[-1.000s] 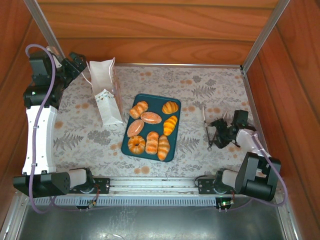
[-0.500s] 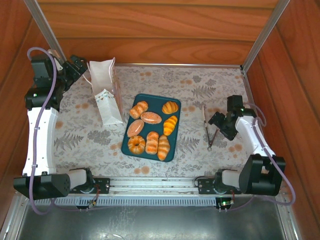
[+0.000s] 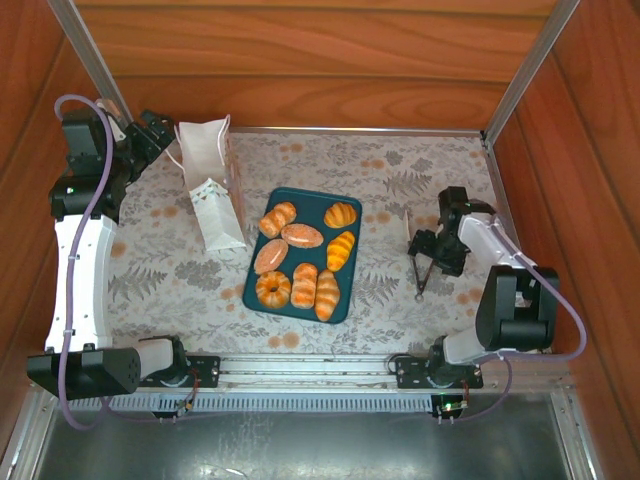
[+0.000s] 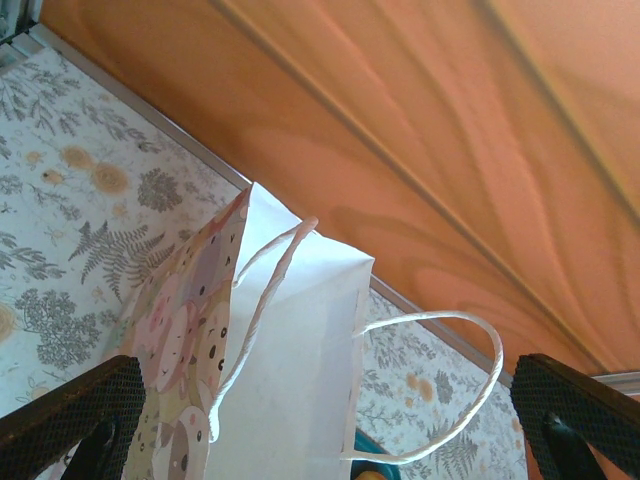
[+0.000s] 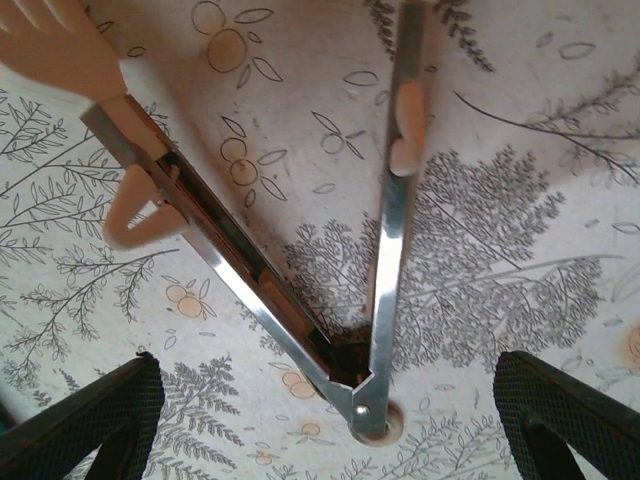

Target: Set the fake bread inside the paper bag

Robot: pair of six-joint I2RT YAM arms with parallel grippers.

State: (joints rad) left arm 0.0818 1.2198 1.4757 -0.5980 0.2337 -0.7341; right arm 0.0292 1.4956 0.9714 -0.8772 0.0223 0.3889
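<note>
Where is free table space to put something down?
Bare cloth lies between the tray and the tongs, and beyond the tray toward the far wall. Crowded: the gap between paper bag and tray.

Walls: reddish-brown wood panels (image 3: 300, 60) on three sides.
Counter (image 3: 400, 170): pale cover, grey ferns and orange blossoms.
Back corners: slanted silver posts (image 3: 530, 65).
Near edge: metal rail (image 3: 300, 372), grey steel sheet (image 3: 300, 450).
Light: soft, even.

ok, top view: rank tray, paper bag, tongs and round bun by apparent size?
1. tray
2. paper bag
3. tongs and round bun: unsure. The tongs are longer but thin, the bun compact.
</note>
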